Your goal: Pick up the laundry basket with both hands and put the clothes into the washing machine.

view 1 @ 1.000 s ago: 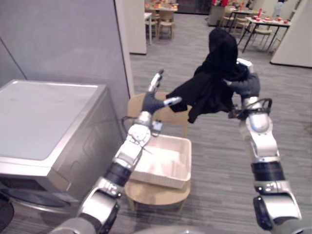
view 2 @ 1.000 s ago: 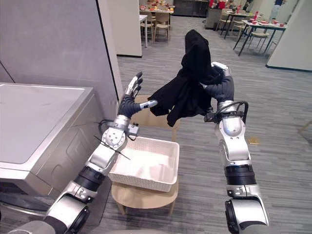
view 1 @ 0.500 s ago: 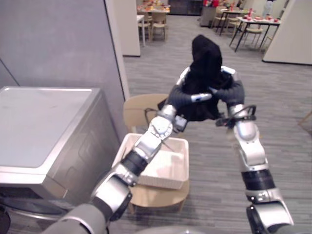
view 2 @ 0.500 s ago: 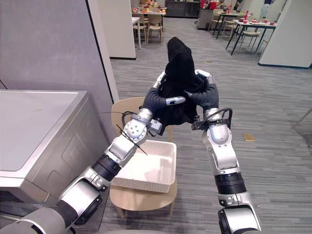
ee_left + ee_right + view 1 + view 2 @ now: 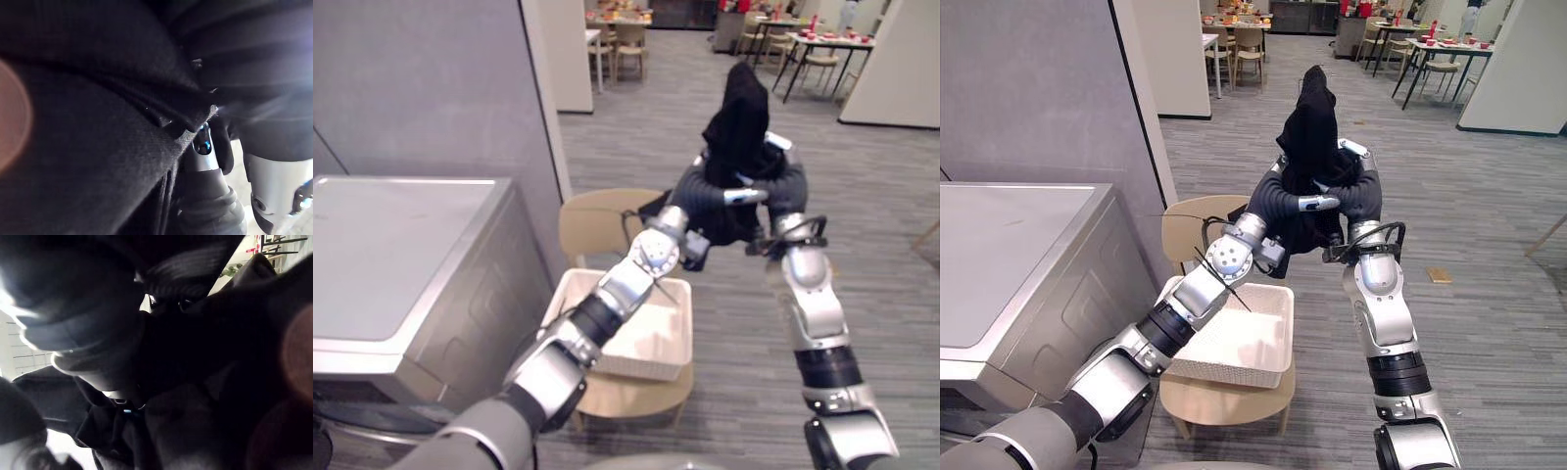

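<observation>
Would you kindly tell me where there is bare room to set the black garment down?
Free: the flat top of the washing machine, against the grey wall; the inside of the white basket beside it; the carpet right of the basket. Crowded: between the left hand and right hand, only the right closed on the black garment.

Matt black cloth garment, woven plastic basket
</observation>
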Motion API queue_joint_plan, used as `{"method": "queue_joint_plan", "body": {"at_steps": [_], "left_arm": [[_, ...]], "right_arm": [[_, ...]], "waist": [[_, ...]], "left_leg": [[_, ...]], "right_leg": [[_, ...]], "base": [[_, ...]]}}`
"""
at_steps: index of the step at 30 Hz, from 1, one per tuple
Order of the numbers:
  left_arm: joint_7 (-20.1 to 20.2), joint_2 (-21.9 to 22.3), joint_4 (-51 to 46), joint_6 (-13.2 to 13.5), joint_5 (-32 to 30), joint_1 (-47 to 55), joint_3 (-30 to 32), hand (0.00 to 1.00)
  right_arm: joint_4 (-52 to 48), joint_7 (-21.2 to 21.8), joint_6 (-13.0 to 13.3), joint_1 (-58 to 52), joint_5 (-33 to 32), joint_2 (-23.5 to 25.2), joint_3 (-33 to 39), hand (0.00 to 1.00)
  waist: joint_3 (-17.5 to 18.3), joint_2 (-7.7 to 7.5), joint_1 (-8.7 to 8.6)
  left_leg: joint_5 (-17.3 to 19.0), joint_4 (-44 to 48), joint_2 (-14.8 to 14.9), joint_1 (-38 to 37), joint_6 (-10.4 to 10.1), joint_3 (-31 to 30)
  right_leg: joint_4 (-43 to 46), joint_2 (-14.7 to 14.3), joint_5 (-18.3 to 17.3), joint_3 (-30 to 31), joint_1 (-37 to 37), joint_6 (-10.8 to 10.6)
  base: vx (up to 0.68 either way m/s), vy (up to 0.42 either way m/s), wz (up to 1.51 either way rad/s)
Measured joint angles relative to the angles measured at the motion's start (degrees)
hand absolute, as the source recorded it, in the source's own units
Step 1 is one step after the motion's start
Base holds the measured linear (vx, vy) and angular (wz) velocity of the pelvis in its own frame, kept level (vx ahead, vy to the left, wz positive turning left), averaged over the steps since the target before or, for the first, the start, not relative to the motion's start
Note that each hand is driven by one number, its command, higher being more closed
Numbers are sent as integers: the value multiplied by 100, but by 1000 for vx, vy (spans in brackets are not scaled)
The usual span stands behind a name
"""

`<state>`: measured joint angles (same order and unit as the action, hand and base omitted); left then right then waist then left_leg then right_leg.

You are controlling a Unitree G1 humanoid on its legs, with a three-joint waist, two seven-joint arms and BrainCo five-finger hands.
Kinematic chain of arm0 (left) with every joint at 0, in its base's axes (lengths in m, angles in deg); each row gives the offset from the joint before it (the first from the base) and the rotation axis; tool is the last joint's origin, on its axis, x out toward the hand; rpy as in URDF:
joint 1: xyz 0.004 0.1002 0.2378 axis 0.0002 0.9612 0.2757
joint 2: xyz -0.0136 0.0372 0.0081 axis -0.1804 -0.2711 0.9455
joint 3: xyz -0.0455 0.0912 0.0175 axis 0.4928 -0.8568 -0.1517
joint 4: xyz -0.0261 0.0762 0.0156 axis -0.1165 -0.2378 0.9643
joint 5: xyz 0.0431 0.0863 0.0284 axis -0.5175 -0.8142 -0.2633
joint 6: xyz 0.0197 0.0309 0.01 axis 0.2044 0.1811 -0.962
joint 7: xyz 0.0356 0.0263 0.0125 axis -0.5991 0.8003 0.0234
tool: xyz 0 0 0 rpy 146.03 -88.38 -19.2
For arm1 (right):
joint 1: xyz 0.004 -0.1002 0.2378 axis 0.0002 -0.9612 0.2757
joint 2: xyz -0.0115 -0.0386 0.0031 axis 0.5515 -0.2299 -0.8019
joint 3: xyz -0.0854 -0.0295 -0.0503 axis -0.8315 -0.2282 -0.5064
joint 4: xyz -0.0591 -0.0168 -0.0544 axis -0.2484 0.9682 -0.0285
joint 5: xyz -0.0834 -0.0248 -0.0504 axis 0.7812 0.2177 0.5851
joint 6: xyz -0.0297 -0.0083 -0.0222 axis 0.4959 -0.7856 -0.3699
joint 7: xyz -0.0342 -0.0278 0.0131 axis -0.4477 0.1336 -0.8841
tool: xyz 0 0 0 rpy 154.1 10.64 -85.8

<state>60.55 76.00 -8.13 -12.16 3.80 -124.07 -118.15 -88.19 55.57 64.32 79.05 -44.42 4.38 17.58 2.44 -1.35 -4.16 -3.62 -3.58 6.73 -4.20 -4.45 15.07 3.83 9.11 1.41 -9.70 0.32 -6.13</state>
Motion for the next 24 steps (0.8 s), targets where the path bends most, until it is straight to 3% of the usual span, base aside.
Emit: {"method": "queue_joint_plan", "body": {"at_steps": [14,15,24], "left_arm": [[-244,-36,14,-13,310,-243,108,100],[-244,-35,14,-13,310,-242,105,100],[-210,116,-45,16,423,-241,50,100]], "right_arm": [[-273,6,131,-74,-57,3,-59,100],[-273,6,130,-74,-57,6,-60,0],[-699,11,115,-391,-60,11,228,0]], "waist": [[14,-32,-14],[14,-33,-13],[15,-33,6]], "left_leg": [[0,29,3,48,0,-46],[0,29,0,48,0,-46],[0,3,-8,47,0,-30]], "right_leg": [[-5,1,-4,-50,0,-4],[-5,3,-6,-49,0,-7],[-10,5,-11,-42,11,-18]], "base": [[0,0,1],[0,0,0],[0,0,0]]}}
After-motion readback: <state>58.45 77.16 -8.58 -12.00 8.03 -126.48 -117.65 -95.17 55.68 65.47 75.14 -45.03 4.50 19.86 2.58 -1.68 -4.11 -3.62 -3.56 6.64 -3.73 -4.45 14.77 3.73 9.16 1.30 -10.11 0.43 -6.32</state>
